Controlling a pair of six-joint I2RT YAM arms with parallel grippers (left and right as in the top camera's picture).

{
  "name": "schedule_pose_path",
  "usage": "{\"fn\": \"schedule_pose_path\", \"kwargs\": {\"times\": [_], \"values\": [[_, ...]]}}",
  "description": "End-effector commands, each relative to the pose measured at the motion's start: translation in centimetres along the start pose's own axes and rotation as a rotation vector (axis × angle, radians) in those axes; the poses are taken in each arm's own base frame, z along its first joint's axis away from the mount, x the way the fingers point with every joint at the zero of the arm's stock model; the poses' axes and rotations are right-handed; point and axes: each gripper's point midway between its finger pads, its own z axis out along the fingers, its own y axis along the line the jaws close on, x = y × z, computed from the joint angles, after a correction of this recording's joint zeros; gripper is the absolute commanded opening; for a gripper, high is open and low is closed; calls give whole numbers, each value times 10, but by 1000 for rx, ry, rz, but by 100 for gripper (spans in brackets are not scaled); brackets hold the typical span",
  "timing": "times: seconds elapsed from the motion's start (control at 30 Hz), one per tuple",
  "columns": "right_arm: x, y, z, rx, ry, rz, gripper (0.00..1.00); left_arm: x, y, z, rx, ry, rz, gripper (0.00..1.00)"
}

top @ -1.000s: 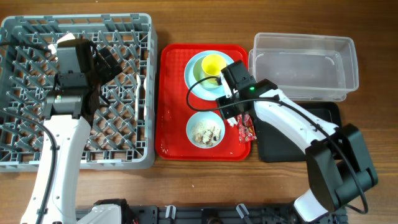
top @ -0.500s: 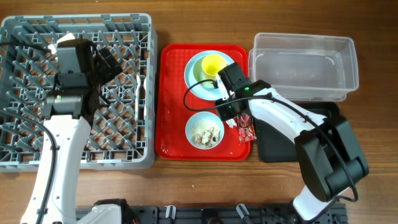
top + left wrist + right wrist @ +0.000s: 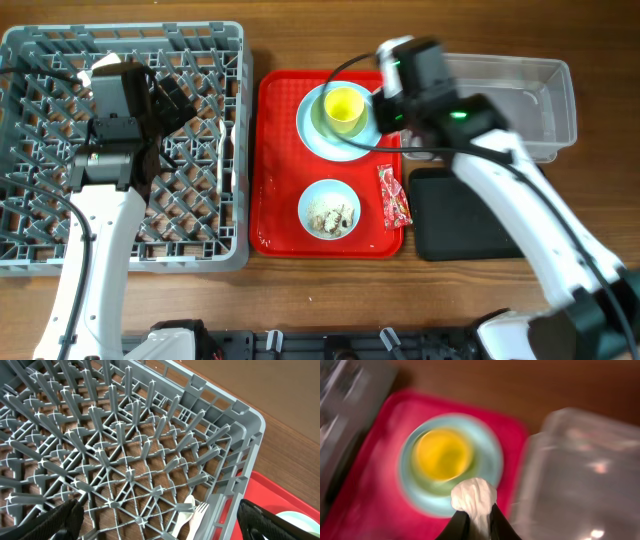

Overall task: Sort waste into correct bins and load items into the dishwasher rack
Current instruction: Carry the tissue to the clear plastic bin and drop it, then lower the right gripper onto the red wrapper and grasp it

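Note:
My right gripper [image 3: 476, 512] is shut on the crumpled white tissue [image 3: 474, 496] and holds it in the air over the right edge of the pale blue plate [image 3: 417, 495], next to the clear tub [image 3: 580, 470]. From overhead, that gripper [image 3: 388, 100] is between the yellow cup [image 3: 343, 107] and the tub [image 3: 520, 92]. The red wrapper [image 3: 394, 196] and the pale blue bowl [image 3: 330, 208] with scraps lie on the red tray. My left gripper [image 3: 160, 520] is open over the grey rack [image 3: 240, 450], above the white spoon [image 3: 182, 516] and fork [image 3: 198, 515].
The flat red serving tray [image 3: 275, 150] lies between the rack [image 3: 240, 150] and the bins. The shallow black tray [image 3: 470, 215] sits in front of the tub. The right wrist view is blurred by motion.
My right gripper has risen from the tray near the wrapper and moved back and right toward the tub, taking the tissue with it. The left arm has not moved.

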Motion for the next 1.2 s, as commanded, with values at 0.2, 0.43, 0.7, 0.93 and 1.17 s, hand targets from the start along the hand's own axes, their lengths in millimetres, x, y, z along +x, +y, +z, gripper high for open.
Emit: {"fn": "schedule_pose_path", "kwargs": {"times": [0.2,0.43,0.7,0.93,1.17], "values": [[36,-133,44,295,138,154,72,-8,-1,-5,8,-21,-26,100],[37,-141,56,217,153,180,100,-8,-1,-5,7,-21,-26,100],[19,-46,-25,-297,118,215,96,-8,-1,-5,7,-21,-26,100],[81,27,-33,-377,375,139,56,-8,-1,-5,7,-21,-26,100],[156,36,2,-45,505,153,54,-8,-1,-5,7,-21,-26,100]]}}
